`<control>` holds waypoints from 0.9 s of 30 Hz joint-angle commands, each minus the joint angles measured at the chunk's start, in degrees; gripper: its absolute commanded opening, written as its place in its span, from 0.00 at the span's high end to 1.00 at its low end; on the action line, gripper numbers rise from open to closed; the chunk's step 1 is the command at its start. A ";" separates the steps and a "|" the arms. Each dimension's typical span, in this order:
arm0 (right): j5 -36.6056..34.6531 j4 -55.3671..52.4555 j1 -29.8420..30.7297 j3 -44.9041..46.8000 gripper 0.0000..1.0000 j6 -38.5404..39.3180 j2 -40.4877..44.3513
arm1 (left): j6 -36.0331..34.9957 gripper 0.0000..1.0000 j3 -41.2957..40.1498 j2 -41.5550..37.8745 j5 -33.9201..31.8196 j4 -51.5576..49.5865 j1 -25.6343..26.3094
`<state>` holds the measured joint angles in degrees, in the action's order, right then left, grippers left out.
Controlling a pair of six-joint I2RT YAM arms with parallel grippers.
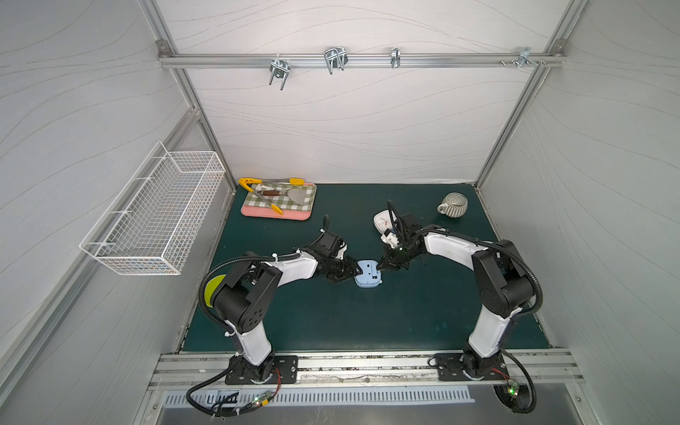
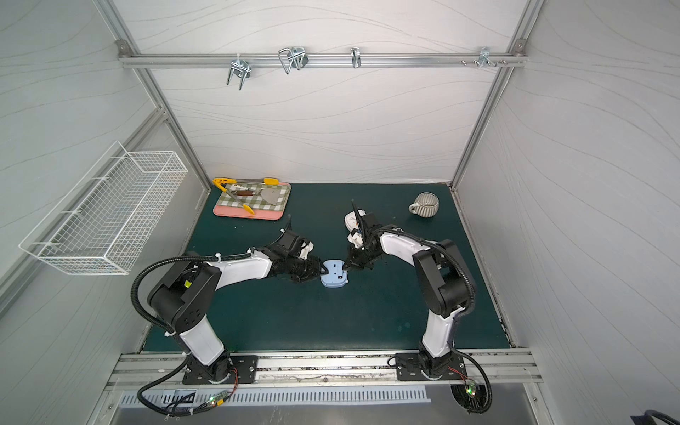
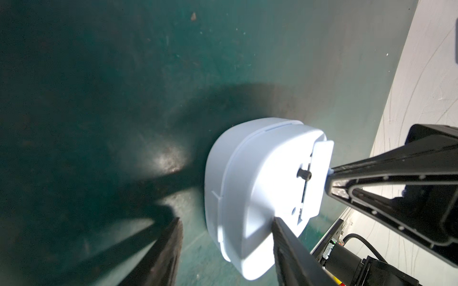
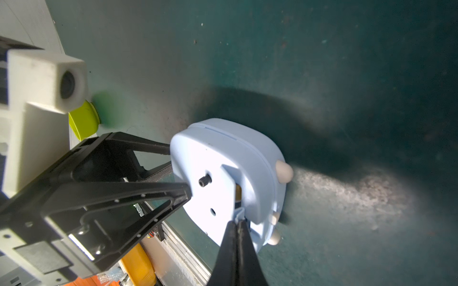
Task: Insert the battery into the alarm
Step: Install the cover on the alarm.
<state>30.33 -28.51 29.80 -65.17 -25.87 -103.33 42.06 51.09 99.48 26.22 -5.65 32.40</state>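
**Late stage of insertion.** The clock (image 1: 368, 274), a rounded pale-blue shell of smooth matt plastic, lies face down at the centre of the dark green mat (image 1: 331, 323); its flat cover (image 3: 319, 180) stands ajar, and a yellowish glint beneath it is probably the battery (image 4: 238, 192), already seated (not certain); pressing the cover shut appears to be what is left. The left gripper (image 1: 357, 271), at the clock's 9 o'clock, has its jaws apart, one finger on the clock's back, nothing clamped; the right gripper (image 4: 238, 221), at 2 o'clock, is closed, its tips meeting at the cover's tab. Cream rounded stubs (image 4: 283, 173) and a small black knob (image 4: 204, 180) project from the shell.
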 commanded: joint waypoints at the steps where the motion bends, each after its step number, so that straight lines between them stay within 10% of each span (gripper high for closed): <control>1: -2.90 -2.89 0.91 1.59 1.00 1.77 0.77 | -0.57 0.41 2.15 1.18 0.19 -0.41 0.20; 27: -3.60 -0.96 2.17 3.03 1.00 -0.46 1.07 | -0.42 0.42 2.53 1.51 1.38 -0.61 0.20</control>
<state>28.14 -27.92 31.31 -63.44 -25.67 -101.60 42.02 51.62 99.92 26.92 -5.91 32.40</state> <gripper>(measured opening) 0.047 0.583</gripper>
